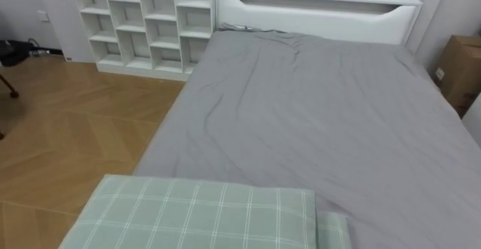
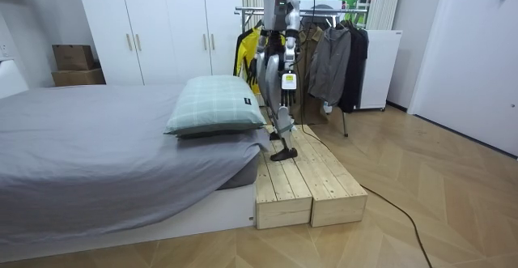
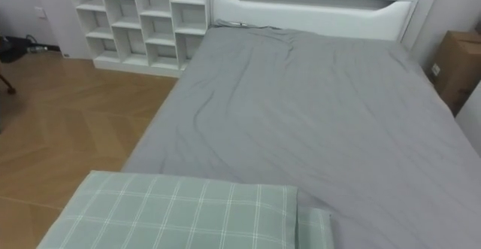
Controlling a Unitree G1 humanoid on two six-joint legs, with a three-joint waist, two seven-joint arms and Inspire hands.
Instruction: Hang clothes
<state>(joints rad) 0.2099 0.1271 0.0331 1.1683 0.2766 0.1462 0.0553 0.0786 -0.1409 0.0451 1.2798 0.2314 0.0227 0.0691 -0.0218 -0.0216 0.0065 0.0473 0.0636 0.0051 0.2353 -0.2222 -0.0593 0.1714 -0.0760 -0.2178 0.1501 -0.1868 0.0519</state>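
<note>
**Facing the bed, clothes on the rack behind**

Looking down from the head camera, left to right:
- Noted herringbone wood floor [image 1: 68, 129] along the left, with white cubby shelving [image 1: 143, 23] against the far left wall.
- Logged the bed [image 1: 316, 113] across the middle and right: grey sheet, lightly creased, white headboard [image 1: 316, 12] at the far end.
- Found a green checked pillow [image 1: 195, 215] at the near edge, lying flat on the sheet.
- Spotted a cardboard box [image 1: 462, 68] far right, beside the head of the bed.

Looking from the room view, left to right:
- Marked white wardrobe doors [image 2: 162, 25] along the back wall, the bed below them, the pillow stacked at the bed's right end.
- Standing upright on a low wooden platform [image 2: 312, 183] that butts against that end of the bed, turned toward the mattress.
- Left hand [image 2: 286, 84] hanging at the hip; fingers are apart.
- Clothes just behind, on a metal rack [image 2: 324, 9]: yellow garment [image 2: 248, 45] at its left end, grey jacket [image 2: 328, 61] in the middle, dark garment [image 2: 354, 65] at the right.
- White cabinet [image 2: 379, 65] just right of the rack.
</note>
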